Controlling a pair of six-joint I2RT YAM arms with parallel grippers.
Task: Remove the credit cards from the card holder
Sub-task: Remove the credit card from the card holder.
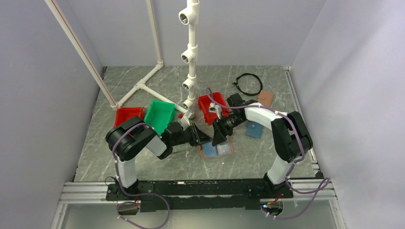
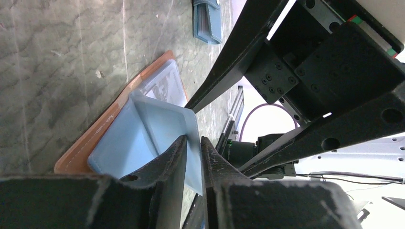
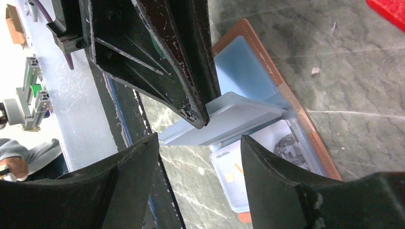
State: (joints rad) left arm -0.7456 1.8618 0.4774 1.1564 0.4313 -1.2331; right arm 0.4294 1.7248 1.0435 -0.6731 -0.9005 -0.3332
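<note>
Lining (image 2: 162,124) of the open card holder (image 2: 71,160) is pinched by the left end effector (image 2: 193,140), while the right end effector (image 3: 199,138) is spread.

Pale grey walls (image 1: 33,95) enclose a dark marbled table (image 1: 248,164) with an aluminium front rail (image 1: 81,193)

The card holder (image 1: 217,150) lies open and flat on the desk near the centre, with a pinkish-tan leather edge around light blue lining. Its blue inner flap (image 2: 160,124) stands lifted. A grey-white credit card (image 3: 236,179) sits in a pocket.
</note>
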